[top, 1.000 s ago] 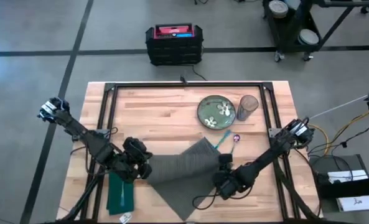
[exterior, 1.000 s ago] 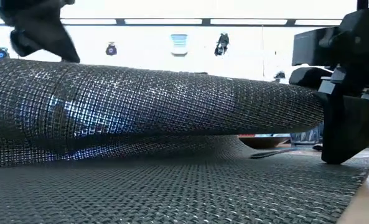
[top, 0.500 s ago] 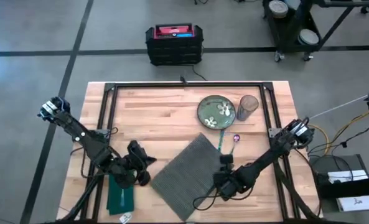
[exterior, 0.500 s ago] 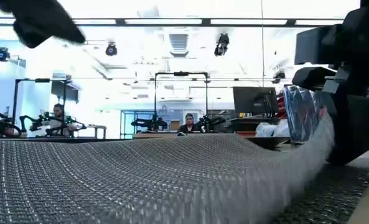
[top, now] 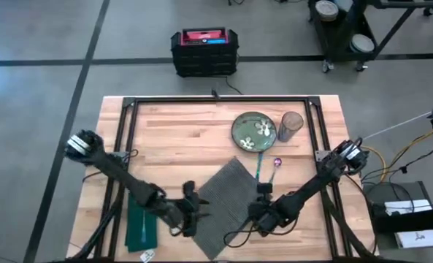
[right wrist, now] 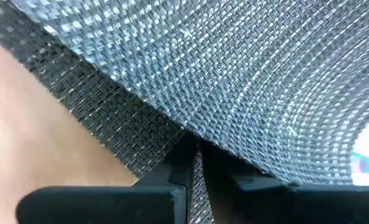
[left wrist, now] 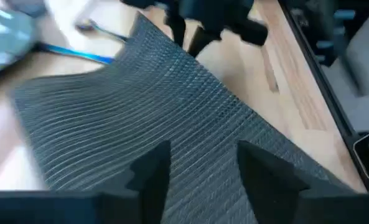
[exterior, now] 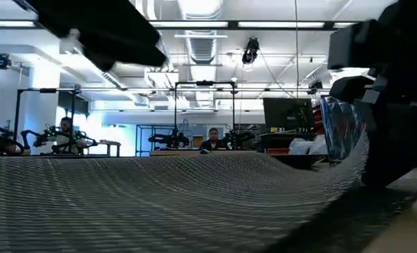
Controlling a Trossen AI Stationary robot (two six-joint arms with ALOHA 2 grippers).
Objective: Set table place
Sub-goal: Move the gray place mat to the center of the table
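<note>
**Inspector A:** What is recorded of the placemat's position?

**Inspector B:** The dark grey ribbed rectangular placemat (top: 217, 204) is seen lying askew on the large light-wood butcher-block tabletop (top: 179, 139), one corner turned towards the round green plate with white flowers (top: 254, 131). It is spread flat over most of its area. In the low view its right-hand edge (exterior: 349, 161) is seen raised off the wood in a curve.

**Inspector A:** And the right tool?

**Inspector B:** The right tool (top: 258, 212) is found at the mat's right edge. In the right wrist view its fingers (right wrist: 183, 163) are seen pressed together on the woven edge, which is pinched between them and bowed upward above.

**Inspector A:** The left tool?

**Inspector B:** The left tool (top: 196, 208) is placed over the mat's left part. In the left wrist view its two dark fingers (left wrist: 152, 171) are seen spread apart above the ribbed surface, with nothing held between them.

**Inspector A:** Other items noted?

**Inspector B:** A clear drinking glass (top: 291, 124) is noted just beside the plate. Cutlery with a blue handle (top: 259, 165) is noted between the plate and the mat. A dark green cloth napkin (top: 141, 225) is noted left of the mat.
</note>
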